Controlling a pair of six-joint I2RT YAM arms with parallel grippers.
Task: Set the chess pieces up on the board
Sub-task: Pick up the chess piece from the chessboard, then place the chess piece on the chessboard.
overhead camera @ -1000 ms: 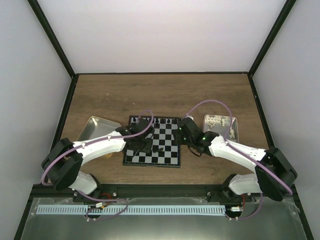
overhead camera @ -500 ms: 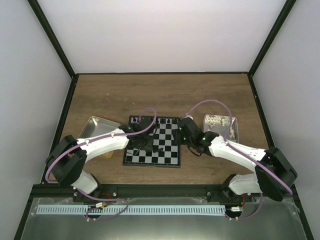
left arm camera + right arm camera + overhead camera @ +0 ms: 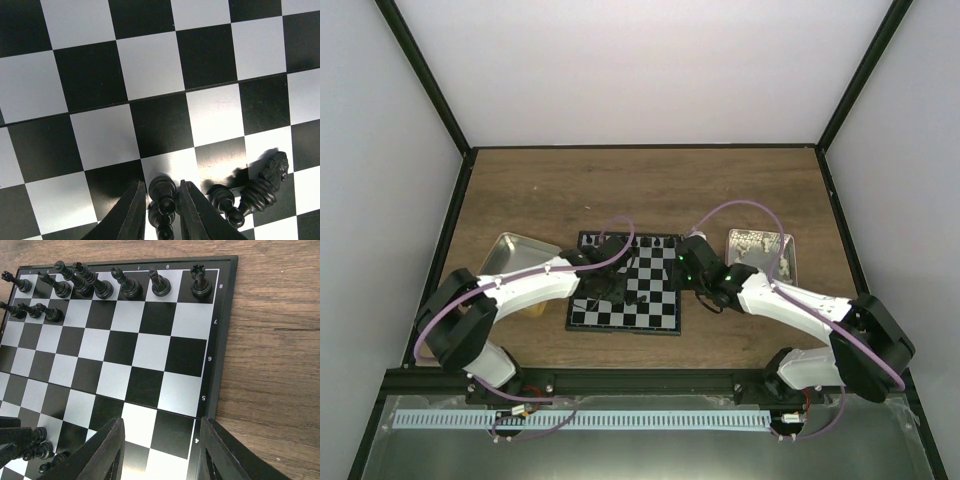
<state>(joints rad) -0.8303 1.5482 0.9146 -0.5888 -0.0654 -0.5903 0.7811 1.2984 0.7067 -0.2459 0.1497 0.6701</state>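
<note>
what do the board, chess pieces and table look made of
The board: smooth, semi-gloss, likely plastic or laminate; soft glare on squares. The chess pieces: shiny black, probably moulded plastic; bright highlights. The table: matte brown wood grain, possibly veneer.

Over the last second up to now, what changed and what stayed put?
The left arm reached slightly further across the board, and the left gripper narrowed around a black pawn. The right gripper, open over the board's edge, and the back-row pieces stayed where they were.
</note>
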